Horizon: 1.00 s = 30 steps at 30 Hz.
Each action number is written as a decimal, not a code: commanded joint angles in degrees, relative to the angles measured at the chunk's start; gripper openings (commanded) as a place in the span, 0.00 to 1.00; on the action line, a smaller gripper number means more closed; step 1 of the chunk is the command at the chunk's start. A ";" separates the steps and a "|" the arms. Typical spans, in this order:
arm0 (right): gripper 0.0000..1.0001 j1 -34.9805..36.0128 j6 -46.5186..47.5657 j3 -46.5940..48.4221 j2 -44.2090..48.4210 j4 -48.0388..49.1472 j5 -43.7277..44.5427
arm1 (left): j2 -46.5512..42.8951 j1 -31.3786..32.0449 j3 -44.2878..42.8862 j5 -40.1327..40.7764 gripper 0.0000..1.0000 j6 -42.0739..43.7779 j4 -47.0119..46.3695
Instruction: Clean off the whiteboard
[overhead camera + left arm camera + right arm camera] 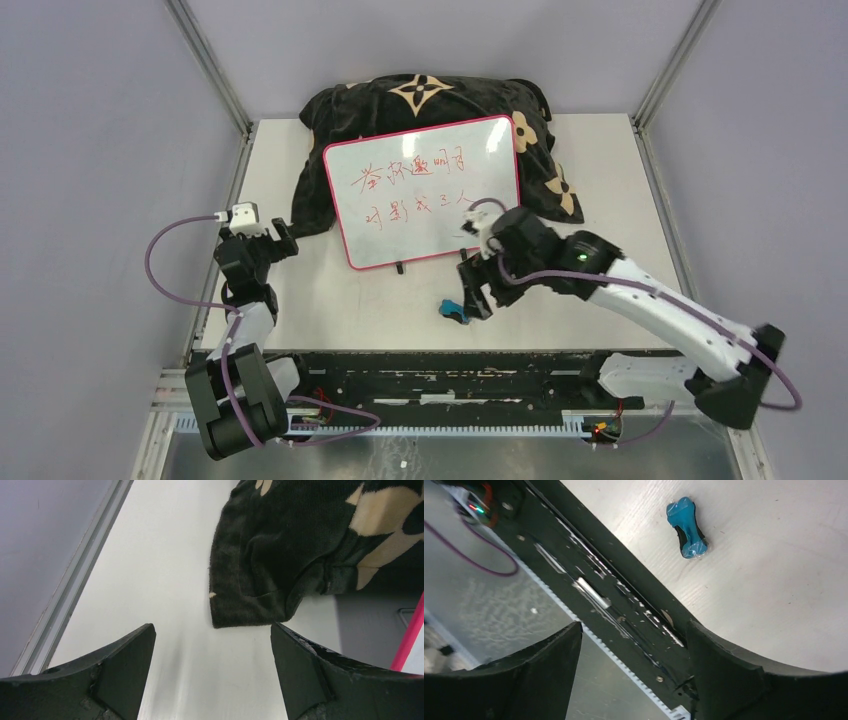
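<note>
Nearest the overhead lens, the two arm bases sit at the near edge of the counter point(620, 180). Left end effector point(275, 238): hangs over the left side of the counter, jaws spread wide, nothing between them. In its own wrist view the left end effector point(211, 627) frames bare counter and a corner of the black cushion point(280, 555). Right end effector point(480, 290): also wide open and holding nothing, positioned just below the lower right corner of the whiteboard point(425, 190). Small blue eraser point(455, 310) lies on the counter just beside it, not touched; the right wrist view shows the eraser point(686, 527) apart from the fingers point(724, 675). Whiteboard: far centre of the counter, upper part resting against the floral cushion point(420, 95), turned slightly anticlockwise. White face, thin pink-red frame with rounded corners, two small black feet point(400, 268) visible at the lower edge. Two rows of red handwriting across the face, unerased. A strip of the pink frame point(407, 640) shows at the right edge of the left wrist view.
</note>
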State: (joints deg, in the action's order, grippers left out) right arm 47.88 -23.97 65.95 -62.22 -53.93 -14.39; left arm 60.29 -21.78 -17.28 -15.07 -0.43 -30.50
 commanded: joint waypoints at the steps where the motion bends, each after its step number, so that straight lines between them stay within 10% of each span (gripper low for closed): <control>1: 0.83 10.39 4.14 4.55 -10.99 -5.54 17.44 | -0.97 -0.25 -0.39 0.62 0.91 -0.20 -2.30; 30: 0.86 5.70 11.99 8.57 -41.24 9.00 11.65 | -0.97 -0.28 -0.54 -0.29 0.91 0.24 -1.84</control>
State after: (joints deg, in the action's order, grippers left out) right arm 53.67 -12.51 73.47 -102.06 -47.44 -2.39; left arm 60.29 -21.78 -17.26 -15.11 -0.40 -30.15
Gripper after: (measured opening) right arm 0.863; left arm 0.912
